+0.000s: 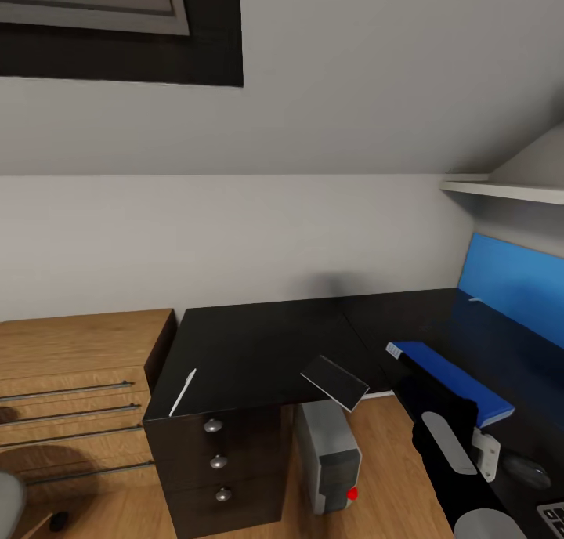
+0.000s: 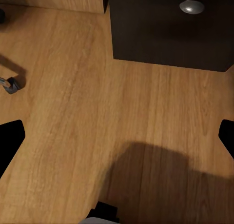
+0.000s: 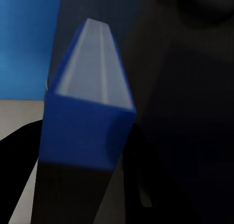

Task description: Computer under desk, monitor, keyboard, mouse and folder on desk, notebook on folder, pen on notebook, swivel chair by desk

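Above the black desk (image 1: 258, 343), our right gripper (image 1: 479, 433) pinches the blue folder (image 1: 450, 378), its far end over the desktop. The pen (image 1: 183, 391) lies near the desk's front edge, the notebook (image 1: 334, 382) overhangs it, and the computer (image 1: 329, 457) stands below. Our left gripper (image 2: 117, 136) hangs spread over the wooden floor (image 2: 73, 136).

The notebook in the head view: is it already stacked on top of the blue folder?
No: the notebook lies at the desk's front edge, apart from the folder.

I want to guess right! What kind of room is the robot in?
Probably a study corner under a sloped roof: a black desk with drawers, a computer tucked underneath, and a skylight above.
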You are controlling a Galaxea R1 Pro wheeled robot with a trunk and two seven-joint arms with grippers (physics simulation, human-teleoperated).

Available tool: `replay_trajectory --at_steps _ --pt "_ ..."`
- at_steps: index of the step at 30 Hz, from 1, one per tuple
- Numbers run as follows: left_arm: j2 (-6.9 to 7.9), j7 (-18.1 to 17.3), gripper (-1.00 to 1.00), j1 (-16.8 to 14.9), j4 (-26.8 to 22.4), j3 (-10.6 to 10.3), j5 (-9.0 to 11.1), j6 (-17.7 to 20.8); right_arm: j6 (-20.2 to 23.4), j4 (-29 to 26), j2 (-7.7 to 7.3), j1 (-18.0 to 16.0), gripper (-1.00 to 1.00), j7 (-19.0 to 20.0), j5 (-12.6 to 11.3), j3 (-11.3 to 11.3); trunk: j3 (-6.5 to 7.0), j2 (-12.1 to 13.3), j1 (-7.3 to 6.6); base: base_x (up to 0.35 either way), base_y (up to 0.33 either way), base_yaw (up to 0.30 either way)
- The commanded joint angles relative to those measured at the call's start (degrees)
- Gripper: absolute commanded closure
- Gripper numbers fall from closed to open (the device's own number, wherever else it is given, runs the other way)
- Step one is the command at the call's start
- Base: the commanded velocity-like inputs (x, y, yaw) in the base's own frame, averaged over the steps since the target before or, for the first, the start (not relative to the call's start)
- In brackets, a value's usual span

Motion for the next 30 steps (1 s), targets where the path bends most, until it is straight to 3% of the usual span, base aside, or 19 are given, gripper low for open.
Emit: replay_trajectory --at_steps 1,12,30 --pt "0.05 0.37 -1.00 0.00 -0.07 -0.32 0.49 -0.17 -0.13 -0.07 -0.02 -0.03 1.00 -0.40 0.12 0.04 -0.05 -0.04 0.00 0.000 0.000 0.000" --pt "0.12 0.33 -1.00 0.00 -0.07 -0.25 0.50 -0.17 -0.24 -0.07 0.05 -0.03 1.00 -0.46 0.06 -0.06 -0.26 -0.04 0.00 0.000 0.000 -0.109" --pt "0.04 0.41 -1.00 0.00 0.97 -0.38 0.50 -0.02 -0.24 -0.07 -0.04 -0.03 1.00 -0.38 0.15 -0.05 -0.28 -0.04 0.00 0.059 -0.020 -0.004"
